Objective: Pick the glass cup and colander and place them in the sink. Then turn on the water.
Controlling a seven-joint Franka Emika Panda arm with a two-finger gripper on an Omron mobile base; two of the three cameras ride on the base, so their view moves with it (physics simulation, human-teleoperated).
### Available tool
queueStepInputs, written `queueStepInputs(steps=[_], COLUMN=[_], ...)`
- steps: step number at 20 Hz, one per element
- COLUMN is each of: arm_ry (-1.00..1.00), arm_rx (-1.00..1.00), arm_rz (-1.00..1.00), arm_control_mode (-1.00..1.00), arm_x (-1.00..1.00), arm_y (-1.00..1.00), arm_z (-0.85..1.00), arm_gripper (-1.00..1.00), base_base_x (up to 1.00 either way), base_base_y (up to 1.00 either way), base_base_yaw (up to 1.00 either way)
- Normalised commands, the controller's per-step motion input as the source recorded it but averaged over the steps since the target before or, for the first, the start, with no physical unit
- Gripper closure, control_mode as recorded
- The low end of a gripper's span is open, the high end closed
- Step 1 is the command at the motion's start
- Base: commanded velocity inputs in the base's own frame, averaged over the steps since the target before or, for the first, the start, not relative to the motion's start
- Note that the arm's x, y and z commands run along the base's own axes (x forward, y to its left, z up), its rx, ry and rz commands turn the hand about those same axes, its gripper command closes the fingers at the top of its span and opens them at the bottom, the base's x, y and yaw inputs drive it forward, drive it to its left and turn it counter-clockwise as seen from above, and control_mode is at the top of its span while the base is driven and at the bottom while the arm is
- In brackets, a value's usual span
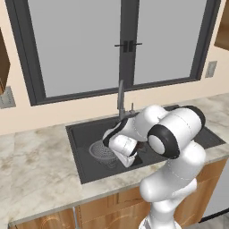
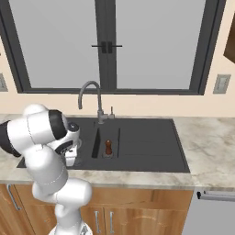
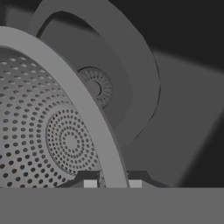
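The colander [image 3: 39,131] is held by its rim in the closed hand [image 3: 112,183] low inside the sink [image 1: 85,170]; release and the water are judged to remain, and the glass cup cannot be made out.

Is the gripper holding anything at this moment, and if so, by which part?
Yes. The gripper holds the colander by its rim, one fingertip inside the bowl and one outside, down in the sink.

arm bent low, gripper [image 3: 112,183] clamped (narrow gap)
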Motion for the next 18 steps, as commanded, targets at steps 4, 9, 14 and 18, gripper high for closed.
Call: queueStepInputs(steps=[4, 9, 14, 18], arm_ry=[0.0, 0.0, 0.0, -0.01], arm_rx=[0.0, 0.0, 0.0, 0.01], arm_rz=[-0.01, 0.0, 0.0, 0.0], arm_control_mode=[-1.0, -1.0, -1.0, -1.0], arm_x=[0.0, 0.0, 0.0, 0.0], arm_y=[0.1, 0.15, 0.15, 0.13], arm_z=[-0.26, -0.2, -0.24, -0.23], arm_gripper=[1.0, 1.0, 1.0, 1.0], base_base_x=[0.0, 0.0, 0.0, 0.0], base_base_y=[0.0, 0.0, 0.0, 0.0], base_base_yaw=[0.0, 0.0, 0.0, 0.0])
